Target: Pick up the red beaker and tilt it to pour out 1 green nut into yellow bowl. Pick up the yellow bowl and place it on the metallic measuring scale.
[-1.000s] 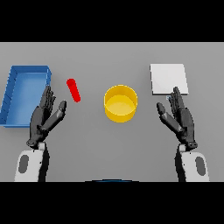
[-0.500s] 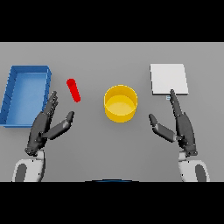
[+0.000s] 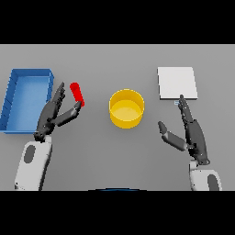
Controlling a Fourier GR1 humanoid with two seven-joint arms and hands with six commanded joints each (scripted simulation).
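The red beaker [image 3: 77, 93] is a small red cylinder on the grey table, left of centre. My left hand [image 3: 53, 115] is just below and left of it, fingers straight, thumb tip close under the beaker's lower end, holding nothing. The yellow bowl [image 3: 126, 108] stands at the table's centre; I see no nut in it. The metallic measuring scale [image 3: 177, 82] is a flat pale square at the right rear. My right hand [image 3: 192, 132] hovers below the scale, right of the bowl, fingers straight and thumb spread.
A blue tray [image 3: 25, 98] with raised walls lies at the far left, right beside my left hand.
My left hand has moved forward and right toward the red beaker, its thumb now near the beaker's lower end. My right hand has turned edge-on and shifted slightly back.
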